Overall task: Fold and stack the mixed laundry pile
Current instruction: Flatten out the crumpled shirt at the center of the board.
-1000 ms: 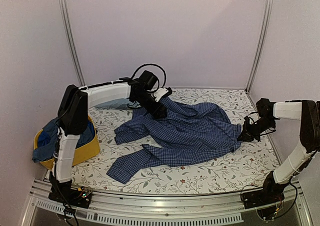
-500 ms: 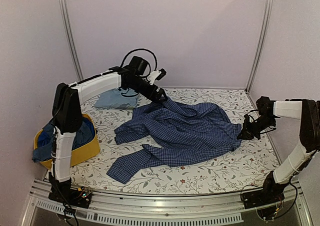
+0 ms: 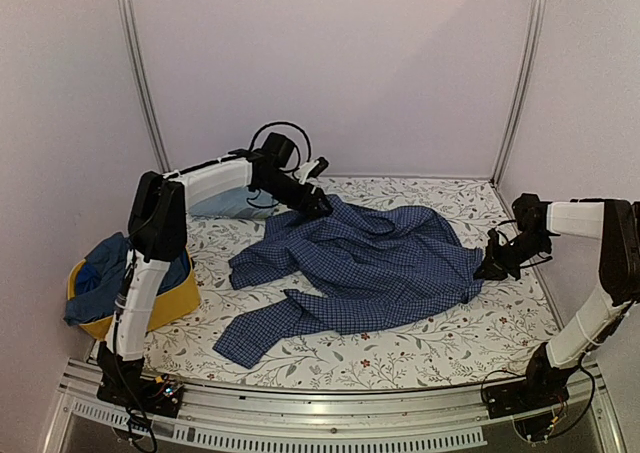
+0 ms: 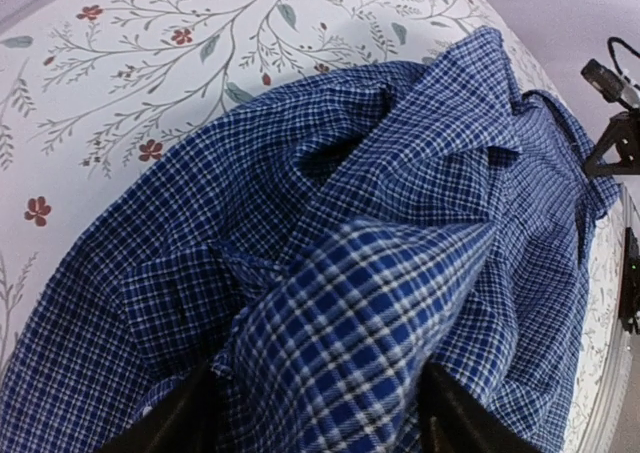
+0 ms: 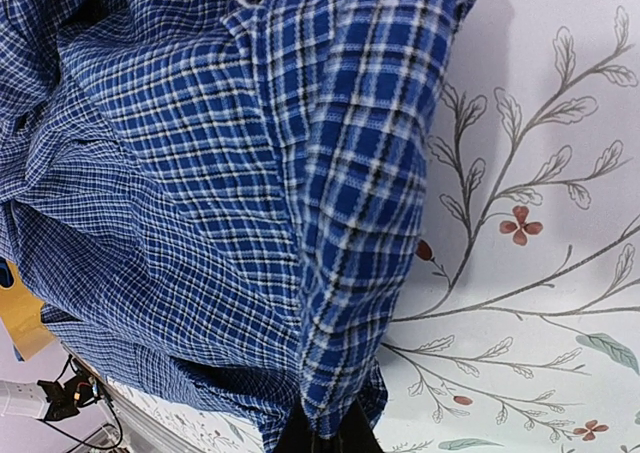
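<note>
Left claw [image 3: 322, 207] lowered, closing on checked shirt [image 3: 380, 263]

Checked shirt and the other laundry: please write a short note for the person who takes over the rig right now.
The left gripper sits at the far corner of the checked shirt, fingers wide with a fold of cloth between; not clamped yet.
The right gripper is shut on its right edge.
The shirt lies crumpled mid-table. A light blue garment lies under the left arm, partly hidden; blue clothes are in the yellow basket.
Done: no stack visible.
Left: flatten and fold the shirt, then the rest; stack all.
</note>
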Controlling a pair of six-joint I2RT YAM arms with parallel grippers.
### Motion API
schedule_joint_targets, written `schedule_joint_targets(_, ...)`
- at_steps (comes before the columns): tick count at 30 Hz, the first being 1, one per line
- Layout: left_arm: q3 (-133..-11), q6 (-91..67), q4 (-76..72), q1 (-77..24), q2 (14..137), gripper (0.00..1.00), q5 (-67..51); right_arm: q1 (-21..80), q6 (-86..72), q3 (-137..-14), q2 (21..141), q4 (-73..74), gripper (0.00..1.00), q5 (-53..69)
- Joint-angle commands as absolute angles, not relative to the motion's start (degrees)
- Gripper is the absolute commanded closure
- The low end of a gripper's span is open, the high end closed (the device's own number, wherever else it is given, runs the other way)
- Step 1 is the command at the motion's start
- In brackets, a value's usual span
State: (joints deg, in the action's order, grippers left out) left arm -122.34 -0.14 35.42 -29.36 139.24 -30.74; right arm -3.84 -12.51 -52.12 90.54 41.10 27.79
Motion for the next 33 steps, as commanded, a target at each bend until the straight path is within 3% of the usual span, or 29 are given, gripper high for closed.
schedule_joint_targets(1, -122.2, -2.45, 32.95, -29.03, 138.22, 0.71, -37.21, -4.13, -11.74, -51.62, 90.38, 41.29, 0.97, 29.02)
schedule_joint_targets(2, -122.19, -2.87, 32.55, -28.89, 137.42, 0.9, -36.91, -4.13, -11.71, -51.45, 90.19, 41.35, 0.97, 29.07)
schedule_joint_targets(3, -122.01, -3.16, 31.78, -28.88, 136.43, 1.0, -35.73, -4.13, -11.76, -51.3, 90.03, 41.45, 0.97, 29.01)
schedule_joint_targets(7, -122.63, -4.6, 25.47, -29.14, 132.2, 1.0, -26.91, -4.2, -11.98, -50.34, 88.79, 41.81, 0.98, 28.64)
schedule_joint_targets(10, -130.95, -8.25, 21.55, -28.73, 133.5, 1.0, -18.19, -4.22, -12.93, -49.07, 88.1, 41.4, 0.99, 29.03)
schedule_joint_targets(16, -136.53, -16.65, -2.09, -28.22, 138.4, 1.0, -6.4, -4.22, -12.86, -48.77, 88.41, 41.92, 0.99, 27.92)
schedule_joint_targets(19, -143.1, -22.29, -9.92, -27.88, 146.83, 0.91, -4.59, -4.22, -12.85, -48.93, 88.95, 41.63, 0.99, 28.84)
schedule_joint_targets(21, -149.78, -26.64, -10.87, -27.44, 153.46, 0.75, -6.03, -4.22, -12.76, -49.48, 89.2, 41.21, 0.99, 29.69)
schedule_joint_targets(24, -148.82, -32.98, -13.62, -26.52, 156.75, 0.54, -9.33, -4.22, -12.13, -51.42, 89.75, 40.72, 0.94, 31.79)
schedule_joint_targets(26, -147.27, -33.96, -10.85, -26.09, 156.86, 0.28, -11.57, -4.22, -11.26, -53.08, 90.15, 40.48, 0.77, 33.7)
schedule_joint_targets(27, -147.42, -32.29, -7.73, -26.01, 156.62, 0.13, -12.55, -4.22, -10.69, -54.1, 90.04, 40.34, 0.59, 34.86)
schedule_joint_targets(28, -147.24, -30.83, -3.9, -25.81, 155.88, 0.04, -12.94, -4.22, -10.43, -55.28, 89.73, 40.14, 0.46, 34.97)
schedule_joint_targets(31, -140.53, -27.14, 6.32, -24.78, 149.1, 0.0, -12.34, -4.22, -10.25, -60.36, 87.23, 38.77, 0.23, 33.81)
schedule_joint_targets(33, -132.75, -25.1, 11.18, -24.27, 142.15, 0.0, -8.9, -4.22, -10.51, -64.15, 86.19, 37.53, 0.21, 31.57)
